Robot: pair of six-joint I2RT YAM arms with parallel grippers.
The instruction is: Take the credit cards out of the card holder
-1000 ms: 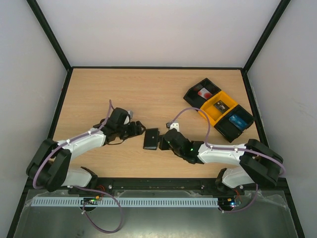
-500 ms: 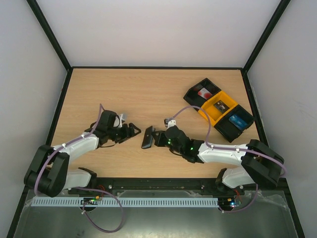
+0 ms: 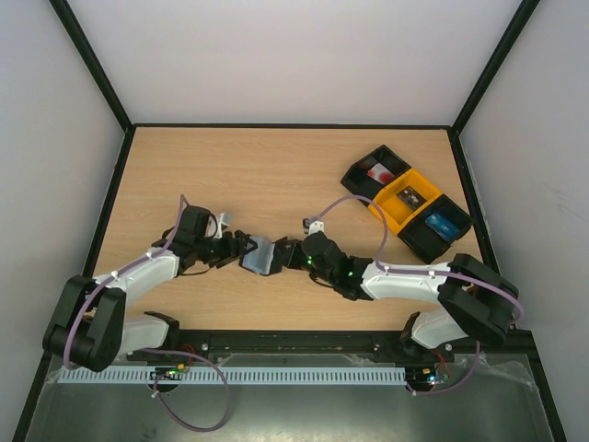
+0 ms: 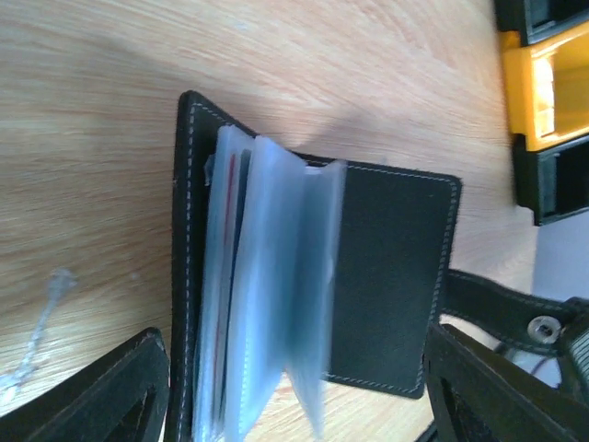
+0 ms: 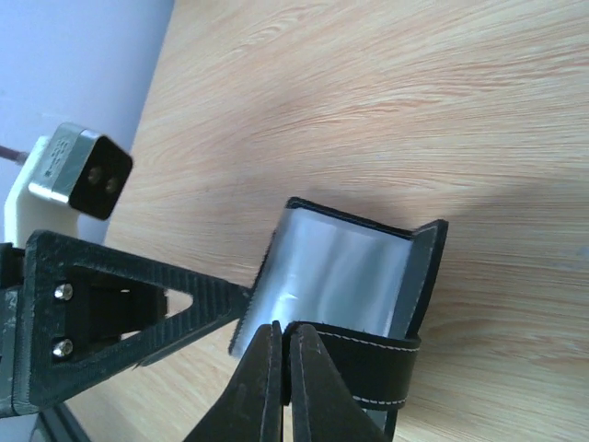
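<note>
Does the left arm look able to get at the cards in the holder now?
Probably yes: the right gripper pinches the closing strap, the card holder fans open toward the open left gripper, and cards show edge-on between sleeves.

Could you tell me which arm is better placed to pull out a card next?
Likely left: the open left gripper faces the black folding card holder's fanned sleeves; the right gripper is shut on its strap.

No words or numbers can be read anywhere. The black card holder (image 4: pixel 391 276) has no letters that show. A pale card (image 3: pixel 377 172) in the black bin (image 3: pixel 362 159) has a round red mark on it, but it is too small to make out.
</note>
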